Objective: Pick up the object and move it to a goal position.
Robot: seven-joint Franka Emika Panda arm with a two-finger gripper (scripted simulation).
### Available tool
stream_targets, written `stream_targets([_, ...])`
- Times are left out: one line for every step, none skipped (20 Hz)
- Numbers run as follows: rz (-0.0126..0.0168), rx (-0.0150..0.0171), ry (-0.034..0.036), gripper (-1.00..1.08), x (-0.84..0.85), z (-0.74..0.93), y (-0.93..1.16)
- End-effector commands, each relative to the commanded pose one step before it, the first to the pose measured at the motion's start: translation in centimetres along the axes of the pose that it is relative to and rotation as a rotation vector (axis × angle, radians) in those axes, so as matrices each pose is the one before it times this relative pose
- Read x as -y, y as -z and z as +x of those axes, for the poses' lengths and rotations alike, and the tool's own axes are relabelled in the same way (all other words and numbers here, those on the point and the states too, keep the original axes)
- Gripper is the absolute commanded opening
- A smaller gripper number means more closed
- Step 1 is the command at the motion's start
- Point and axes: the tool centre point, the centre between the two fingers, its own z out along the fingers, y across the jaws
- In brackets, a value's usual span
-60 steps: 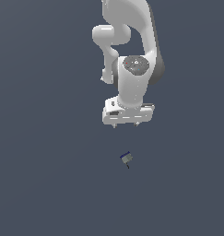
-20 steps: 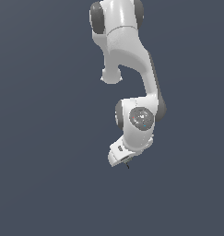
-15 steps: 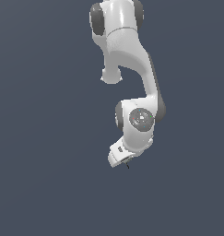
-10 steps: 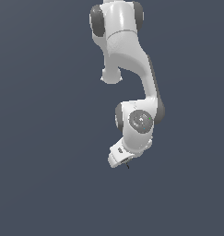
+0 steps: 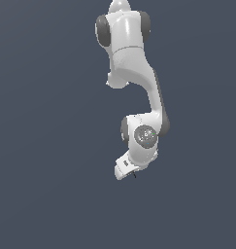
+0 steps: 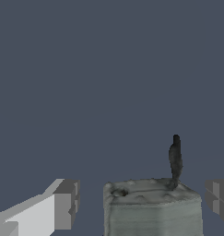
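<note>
Plain slate-blue backdrop fills both views, with no bench edge visible. From the exterior view the white arm (image 5: 139, 92) hides nearly all of the object; only a thin black stem shows beneath the gripper (image 5: 125, 170). In the wrist view the object (image 6: 152, 205) is a grey, rough-topped block, cut off below, sitting between the fingers (image 6: 65, 203), which stand apart with gaps on both sides, not touching it.

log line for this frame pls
phase: pre-grasp | gripper: lowered, open, jaws either side of object, gaps showing | object: grey block, black stem, not gripped | goal: none visible
</note>
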Motion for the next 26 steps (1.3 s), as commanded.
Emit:
stream_targets([-0.00089, -0.00203, 0.00013, 1.00, -0.055, 0.144, -0.064])
stream_targets([0.00000, 0.00000, 0.00000, 1.00, -0.004, 0.014, 0.028])
stream_targets([0.00000, 0.00000, 0.00000, -1.00, 0.000, 0.000, 0.000])
stream_targets([0.00000, 0.00000, 0.00000, -1.00, 0.000, 0.000, 0.000])
stream_targets([0.00000, 0.00000, 0.00000, -1.00, 0.000, 0.000, 0.000])
stream_targets([0.00000, 0.00000, 0.00000, -1.00, 0.000, 0.000, 0.000])
stream_targets([0.00000, 0.00000, 0.00000, -1.00, 0.000, 0.000, 0.000])
stream_targets([0.00000, 0.00000, 0.00000, -1.00, 0.000, 0.000, 0.000])
stream_targets([0.00000, 0.00000, 0.00000, -1.00, 0.000, 0.000, 0.000])
stream_targets([0.00000, 0.00000, 0.00000, -1.00, 0.000, 0.000, 0.000])
stream_targets([0.00000, 0.00000, 0.00000, -1.00, 0.000, 0.000, 0.000])
stream_targets([0.00000, 0.00000, 0.00000, -1.00, 0.000, 0.000, 0.000])
stream_targets([0.00040, 0.00056, -0.00007, -1.00, 0.004, -0.023, -0.039])
stream_targets([0.00000, 0.00000, 0.00000, -1.00, -0.009, -0.015, 0.003])
stream_targets([0.00000, 0.00000, 0.00000, -1.00, -0.027, -0.045, 0.010])
stream_targets([0.00000, 0.00000, 0.00000, -1.00, -0.046, -0.075, 0.017])
stream_targets([0.00000, 0.00000, 0.00000, -1.00, -0.064, -0.106, 0.025])
stream_targets([0.00000, 0.00000, 0.00000, -1.00, -0.083, -0.137, 0.032])
stream_targets([0.00000, 0.00000, 0.00000, -1.00, -0.102, -0.169, 0.039])
stream_targets([0.00000, 0.00000, 0.00000, -1.00, -0.122, -0.202, 0.047])
stream_targets([0.00000, 0.00000, 0.00000, -1.00, -0.143, -0.236, 0.055])
stream_targets([0.00000, 0.00000, 0.00000, -1.00, -0.165, -0.271, 0.063])
stream_targets([0.00000, 0.00000, 0.00000, -1.00, -0.187, -0.308, 0.071])
stream_targets([0.00000, 0.00000, 0.00000, -1.00, -0.211, -0.347, 0.080])
stream_targets([0.00000, 0.00000, 0.00000, -1.00, -0.236, -0.387, 0.090])
stream_targets([0.00000, 0.00000, 0.00000, -1.00, -0.263, -0.430, 0.100])
